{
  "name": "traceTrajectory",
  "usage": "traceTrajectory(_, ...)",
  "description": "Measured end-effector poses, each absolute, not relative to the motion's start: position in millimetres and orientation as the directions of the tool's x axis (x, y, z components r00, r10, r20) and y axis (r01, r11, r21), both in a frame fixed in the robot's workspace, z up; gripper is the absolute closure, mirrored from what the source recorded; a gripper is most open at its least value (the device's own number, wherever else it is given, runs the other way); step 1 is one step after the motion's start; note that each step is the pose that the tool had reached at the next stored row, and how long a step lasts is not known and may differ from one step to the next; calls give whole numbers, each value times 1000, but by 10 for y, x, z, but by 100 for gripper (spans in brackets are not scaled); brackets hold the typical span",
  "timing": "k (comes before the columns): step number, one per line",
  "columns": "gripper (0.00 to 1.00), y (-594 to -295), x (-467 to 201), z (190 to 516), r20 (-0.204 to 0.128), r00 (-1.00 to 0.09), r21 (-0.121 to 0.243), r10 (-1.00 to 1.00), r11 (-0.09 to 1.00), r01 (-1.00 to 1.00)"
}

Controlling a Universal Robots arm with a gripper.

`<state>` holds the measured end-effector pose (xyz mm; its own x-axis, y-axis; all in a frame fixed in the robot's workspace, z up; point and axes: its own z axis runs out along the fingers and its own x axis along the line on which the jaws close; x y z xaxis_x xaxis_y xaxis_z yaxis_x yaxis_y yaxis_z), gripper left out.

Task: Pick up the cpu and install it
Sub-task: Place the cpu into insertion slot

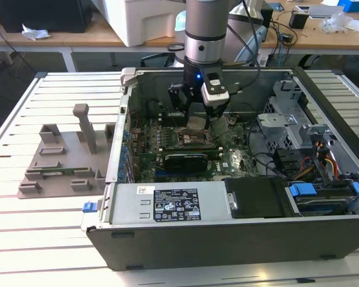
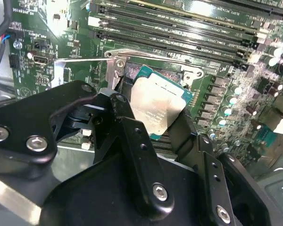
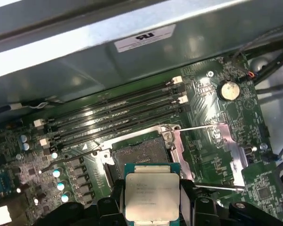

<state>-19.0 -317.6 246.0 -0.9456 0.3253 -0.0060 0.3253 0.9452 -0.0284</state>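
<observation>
fingers [image 2: 132, 136] clamp cpu [image 3: 152, 195] near open socket [image 3: 139, 153]; exterior view adds grey fixture [image 1: 66, 155] beside case [image 1: 227, 242].

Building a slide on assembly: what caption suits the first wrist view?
The gripper holds the cpu by its edges near the open socket on the motherboard.

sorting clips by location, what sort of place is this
Probably a robotics lab or workshop: an open grey metal computer case sits on a slatted metal table, cluttered wooden benches stand behind, and the claw holds a pale silver square cpu over the green motherboard.
</observation>
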Motion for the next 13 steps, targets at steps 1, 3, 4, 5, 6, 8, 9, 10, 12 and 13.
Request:
traceTrajectory(1,45,-3176,-190,2458,-6,-937,-29,348,937,348)
traceTrajectory(3,45,-3176,-190,2456,-6,-926,-29,378,925,378)
traceTrajectory(4,45,-3176,-190,2456,-6,-919,-30,393,919,393)
traceTrajectory(5,45,-3176,-190,2455,-6,-915,-30,402,915,402)
traceTrajectory(6,45,-3176,-189,2455,-7,-911,-30,413,910,413)
traceTrajectory(8,45,-3176,-189,2454,-7,-902,-30,432,901,432)
traceTrajectory(9,45,-3176,-189,2454,-7,-897,-30,441,897,441)
traceTrajectory(10,45,-3176,-189,2453,-7,-891,-31,454,891,454)
traceTrajectory(12,45,-3176,-189,2452,-7,-881,-31,473,881,473)
traceTrajectory(13,45,-3176,-189,2451,-7,-877,-32,481,876,481)
